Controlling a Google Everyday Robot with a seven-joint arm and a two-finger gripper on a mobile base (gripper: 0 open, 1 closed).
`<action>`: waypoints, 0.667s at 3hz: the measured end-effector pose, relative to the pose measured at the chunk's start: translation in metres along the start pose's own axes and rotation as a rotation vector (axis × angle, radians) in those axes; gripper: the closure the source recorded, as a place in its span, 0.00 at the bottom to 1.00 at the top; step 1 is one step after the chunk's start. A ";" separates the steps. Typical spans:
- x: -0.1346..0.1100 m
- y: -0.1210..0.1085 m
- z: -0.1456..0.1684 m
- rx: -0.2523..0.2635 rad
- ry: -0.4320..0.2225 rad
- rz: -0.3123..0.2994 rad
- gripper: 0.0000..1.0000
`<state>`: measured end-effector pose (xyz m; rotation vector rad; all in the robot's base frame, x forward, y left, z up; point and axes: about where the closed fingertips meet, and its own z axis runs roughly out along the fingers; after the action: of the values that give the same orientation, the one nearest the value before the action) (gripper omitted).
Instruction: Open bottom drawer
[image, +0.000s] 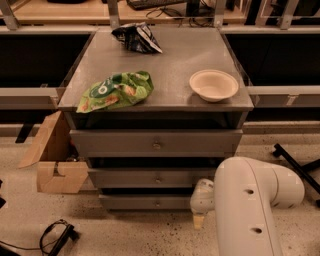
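The worktop (175, 57) is plain grey metal, and the bottom drawer (145, 202) has the same grey, with a small pale knob. On the left lies a bright green bag (116, 91) with white and orange marks; at the far side is a black bag (136, 37) with white stripes. The bowl (213, 85) on the right is cream. The cardboard box (55, 162) is brown. The floor (125, 235) is beige with dark speckles. The arm (250, 200) is white, and its pale tan claw (199, 220) hangs low, just right of the bottom drawer.

The gripper (199, 220) sits low at the right end of the bottom drawer (145, 202) — partly hidden behind the white arm (250, 200), itself cut off by the lower edge.
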<state>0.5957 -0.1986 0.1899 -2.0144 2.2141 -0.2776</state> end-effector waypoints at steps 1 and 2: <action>-0.004 -0.005 0.007 -0.008 0.004 0.003 0.00; -0.015 -0.001 0.019 -0.039 -0.009 0.002 0.26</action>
<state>0.6024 -0.1851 0.1713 -2.0289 2.2332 -0.2267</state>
